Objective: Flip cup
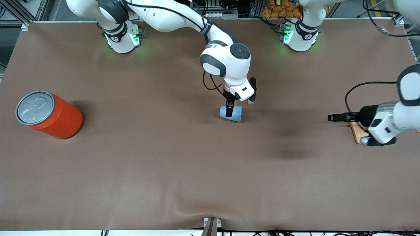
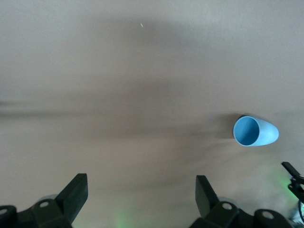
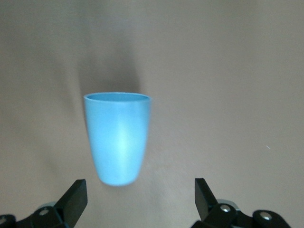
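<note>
The light-blue cup [image 1: 231, 113] lies on its side in the middle of the table, mouth toward the left arm's end. My right gripper [image 1: 240, 105] hangs open just over it. In the right wrist view the cup [image 3: 118, 137] lies just ahead of the open right gripper [image 3: 140, 199], its narrow base closest to the fingertips, not gripped. My left gripper [image 1: 332, 117] is held high over the table toward the left arm's end, pointing mostly down. In the left wrist view the left gripper [image 2: 141, 194] is open and empty, and the cup [image 2: 254, 131] shows its darker mouth farther off.
A large orange can [image 1: 49, 114] with a grey pull-tab lid stands at the right arm's end of the table. A small wooden board [image 1: 356, 132] lies under the left arm's wrist. Brown cloth [image 1: 183, 170] covers the table.
</note>
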Motion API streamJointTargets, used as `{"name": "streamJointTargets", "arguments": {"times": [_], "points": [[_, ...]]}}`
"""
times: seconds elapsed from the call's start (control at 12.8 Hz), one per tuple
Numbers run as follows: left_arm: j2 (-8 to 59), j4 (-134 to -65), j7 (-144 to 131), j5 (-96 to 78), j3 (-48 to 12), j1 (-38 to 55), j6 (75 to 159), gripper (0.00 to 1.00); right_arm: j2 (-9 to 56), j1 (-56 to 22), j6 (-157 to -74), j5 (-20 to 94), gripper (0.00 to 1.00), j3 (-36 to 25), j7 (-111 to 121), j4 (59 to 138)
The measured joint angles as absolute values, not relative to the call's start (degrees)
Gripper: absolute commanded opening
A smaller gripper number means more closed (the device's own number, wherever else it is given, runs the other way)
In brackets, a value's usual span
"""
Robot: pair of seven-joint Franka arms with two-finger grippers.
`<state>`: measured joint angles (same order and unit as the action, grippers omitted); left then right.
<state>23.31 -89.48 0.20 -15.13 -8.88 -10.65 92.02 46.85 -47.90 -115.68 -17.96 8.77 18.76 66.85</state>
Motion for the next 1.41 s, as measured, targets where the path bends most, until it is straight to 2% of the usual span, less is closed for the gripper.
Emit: {"name": "streamJointTargets", "arguments": {"times": [0.24,0.55,0.78,1.1,1.41], "points": [[29.4,-89.5,0.2,-21.3,-9.0,-10.3,95.2,1.00,43.1,-43.6,-112.7,-14.0,1.00,8.4,18.4,66.4],[36.3,-89.5,-4.5,-25.9,-9.4,-2.2,100.8,1.00,38.6,-30.5,-108.2,-10.1,1.00,7.9,18.7,66.2],[37.0,-89.6,-8.3,-29.8,-9.5,3.7,101.4,1.00,36.8,-20.5,-106.2,-9.0,1.00,7.9,18.9,66.2],[37.0,-93.2,-13.3,-38.3,-9.5,10.8,105.9,1.00,33.4,-12.4,-102.9,-5.6,1.00,7.7,18.8,66.1],[37.5,-99.8,-14.4,-41.8,-9.5,15.6,113.9,1.00,27.9,-6.4,-92.9,-5.2,1.00,7.8,10.4,66.0]]}}
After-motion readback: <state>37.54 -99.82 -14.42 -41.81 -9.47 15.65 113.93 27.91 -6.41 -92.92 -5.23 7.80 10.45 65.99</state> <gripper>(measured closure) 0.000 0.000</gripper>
